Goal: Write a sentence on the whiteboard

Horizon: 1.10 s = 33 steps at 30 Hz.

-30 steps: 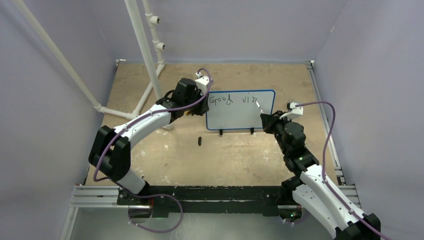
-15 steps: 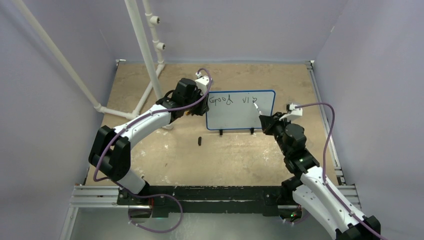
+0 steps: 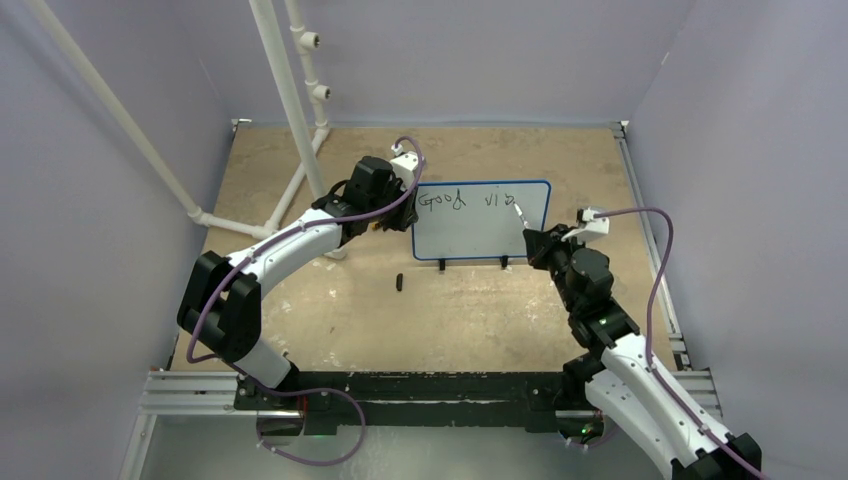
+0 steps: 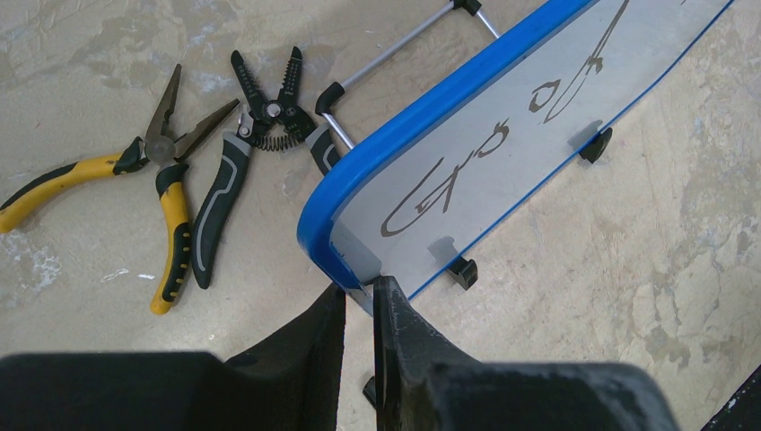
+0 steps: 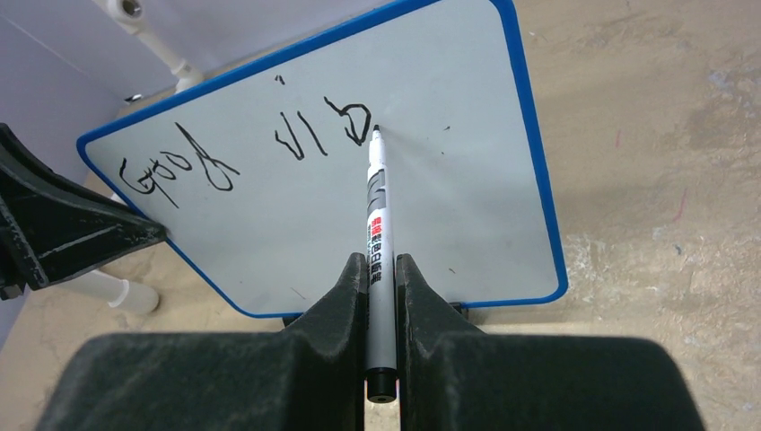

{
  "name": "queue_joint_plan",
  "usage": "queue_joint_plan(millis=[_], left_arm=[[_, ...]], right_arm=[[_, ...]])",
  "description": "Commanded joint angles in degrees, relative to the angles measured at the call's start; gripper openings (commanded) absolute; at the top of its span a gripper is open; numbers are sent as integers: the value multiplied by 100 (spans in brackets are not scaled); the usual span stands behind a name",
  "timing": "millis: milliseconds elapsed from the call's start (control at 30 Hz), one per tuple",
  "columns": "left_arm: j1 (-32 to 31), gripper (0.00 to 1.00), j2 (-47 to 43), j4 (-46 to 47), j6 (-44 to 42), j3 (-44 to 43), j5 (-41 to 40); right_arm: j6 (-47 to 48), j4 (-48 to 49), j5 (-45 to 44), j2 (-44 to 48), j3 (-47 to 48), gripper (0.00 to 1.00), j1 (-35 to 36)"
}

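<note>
The whiteboard (image 3: 478,232) stands on its black feet mid-table, blue rim all round. It also shows in the right wrist view (image 5: 341,197) and the left wrist view (image 4: 502,144). The sentence (image 5: 242,153) reads "Good vib" in one line near the top; it also shows from above (image 3: 463,200). My left gripper (image 4: 359,289) is shut on the board's left edge. My right gripper (image 5: 380,269) is shut on a grey marker (image 5: 377,224), whose tip touches the board just right of the "b". In the top view the right gripper (image 3: 535,240) is at the board's right edge.
Yellow-handled pliers (image 4: 117,193) and black wire strippers (image 4: 242,153) lie behind the board's left end. A small black marker cap (image 3: 398,282) lies on the table in front of the board. White pipes (image 3: 290,100) rise at the back left.
The right wrist has shifted slightly right, the marker tip moving a little right of the "b". The left arm and board have not moved.
</note>
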State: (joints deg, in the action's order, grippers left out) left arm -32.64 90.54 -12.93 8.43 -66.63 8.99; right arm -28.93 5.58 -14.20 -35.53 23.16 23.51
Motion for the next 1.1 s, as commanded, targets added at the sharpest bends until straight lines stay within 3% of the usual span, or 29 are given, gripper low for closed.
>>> queue_joint_plan(millis=[0,400,1067], left_arm=[[8,15,-1,197,36,56,45],[6,15,-1,198,41,54,49],[0,15,1,203,38,54,67]], right_arm=[[15,242,-194,-63,75,0,-4],[-67,-24,-452,36,99,0,-4],[361,549,-160,-95,158,0,-4]])
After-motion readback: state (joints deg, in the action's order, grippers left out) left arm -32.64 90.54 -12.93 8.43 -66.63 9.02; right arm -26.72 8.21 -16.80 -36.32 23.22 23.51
